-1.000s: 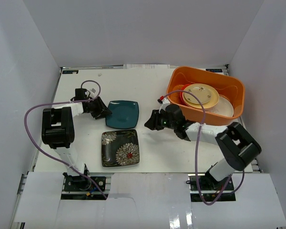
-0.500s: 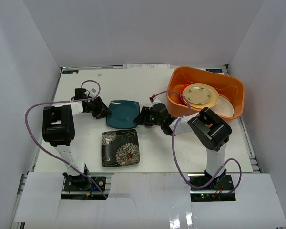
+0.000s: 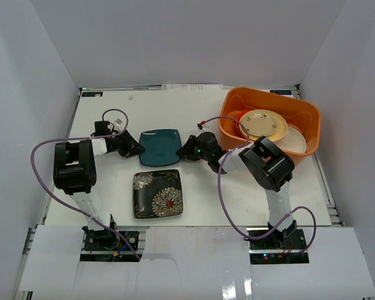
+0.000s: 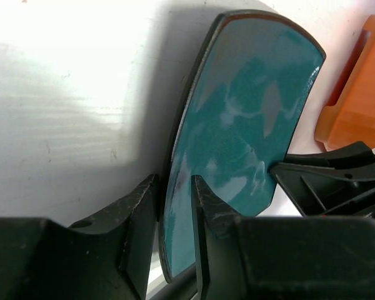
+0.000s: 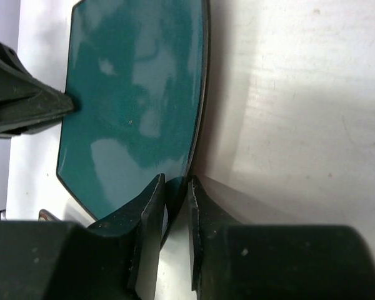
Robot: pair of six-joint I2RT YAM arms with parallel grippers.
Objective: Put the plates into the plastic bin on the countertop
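The square teal plate is out on the white counter, left of the orange plastic bin and apart from it. The left jaws are still part open around its left rim and the right jaws are clenched on its right rim, each pair with one finger on either face of the edge. Whether the plate rests flat or is raised cannot be told. Just in front of it lies the square black floral plate, touched by neither arm. Inside the bin, a yellow plate tops a stack beside a cream plate.
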